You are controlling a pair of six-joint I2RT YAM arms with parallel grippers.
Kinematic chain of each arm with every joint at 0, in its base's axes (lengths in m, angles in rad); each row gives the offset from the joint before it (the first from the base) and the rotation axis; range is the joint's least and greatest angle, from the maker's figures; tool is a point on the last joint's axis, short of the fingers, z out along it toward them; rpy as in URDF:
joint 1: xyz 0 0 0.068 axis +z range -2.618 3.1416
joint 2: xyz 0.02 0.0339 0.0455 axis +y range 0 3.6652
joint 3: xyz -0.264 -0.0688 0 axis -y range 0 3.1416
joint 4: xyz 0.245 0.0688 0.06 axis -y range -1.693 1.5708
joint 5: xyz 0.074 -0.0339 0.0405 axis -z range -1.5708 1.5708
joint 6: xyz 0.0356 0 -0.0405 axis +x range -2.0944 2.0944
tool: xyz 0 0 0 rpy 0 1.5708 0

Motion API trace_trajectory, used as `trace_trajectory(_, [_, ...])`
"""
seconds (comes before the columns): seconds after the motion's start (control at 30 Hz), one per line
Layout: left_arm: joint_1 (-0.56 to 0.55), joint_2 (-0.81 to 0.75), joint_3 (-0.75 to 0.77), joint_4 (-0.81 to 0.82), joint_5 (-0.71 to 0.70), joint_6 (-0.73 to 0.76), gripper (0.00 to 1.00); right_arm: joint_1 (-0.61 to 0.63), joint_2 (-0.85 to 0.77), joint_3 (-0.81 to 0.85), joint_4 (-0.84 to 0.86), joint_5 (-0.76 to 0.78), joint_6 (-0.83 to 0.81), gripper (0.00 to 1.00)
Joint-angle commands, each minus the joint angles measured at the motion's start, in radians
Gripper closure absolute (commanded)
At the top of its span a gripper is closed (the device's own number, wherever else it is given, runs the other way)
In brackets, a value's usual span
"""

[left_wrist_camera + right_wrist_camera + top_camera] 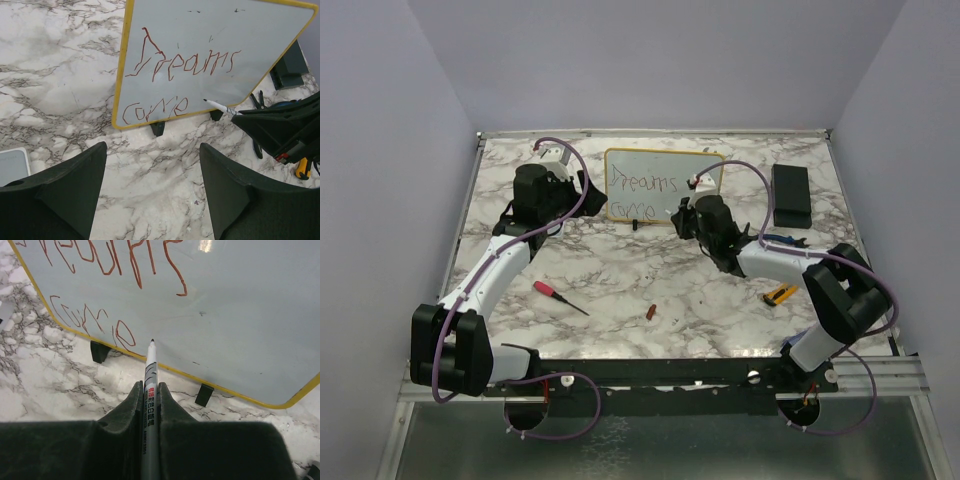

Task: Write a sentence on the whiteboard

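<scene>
The whiteboard [698, 165], yellow-framed on small black feet, stands at the back of the table. The sentence [642, 182] is in thin red-brown letters and reads "Dreams" with "come" below it. It also shows in the left wrist view [190, 62] and the right wrist view [120, 260]. My right gripper [149, 386] is shut on a white marker [150, 365]. The marker tip sits at the board face just right of "come", low on the whiteboard [240, 315]. My left gripper [152, 146] hangs open and empty over the marble, left of and in front of the whiteboard [260, 45].
A black box [790, 193] lies at the back right. A red-handled screwdriver [552, 291] and a small red cap [651, 312] lie on the marble in front. A yellow-black tool [780, 293] sits near the right arm. A grey pad [12, 165] lies left of the left gripper.
</scene>
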Motion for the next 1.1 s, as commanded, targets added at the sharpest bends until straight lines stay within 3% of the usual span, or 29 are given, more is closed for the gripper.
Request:
trace_trajectory(0.0, [-0.005, 0.001, -0.009, 0.006, -0.006, 0.006, 0.24, -0.002, 0.049, 0.04, 0.021, -0.017, -0.01, 0.99])
trace_trajectory(0.57, [-0.006, -0.004, -0.008, 0.006, -0.005, 0.006, 0.24, -0.001, 0.028, 0.0, -0.024, 0.177, 0.028, 0.99])
trace_trajectory(1.07, [-0.007, -0.003, -0.007, 0.006, -0.004, 0.005, 0.24, 0.0, -0.042, -0.03, 0.066, 0.045, -0.04, 0.99])
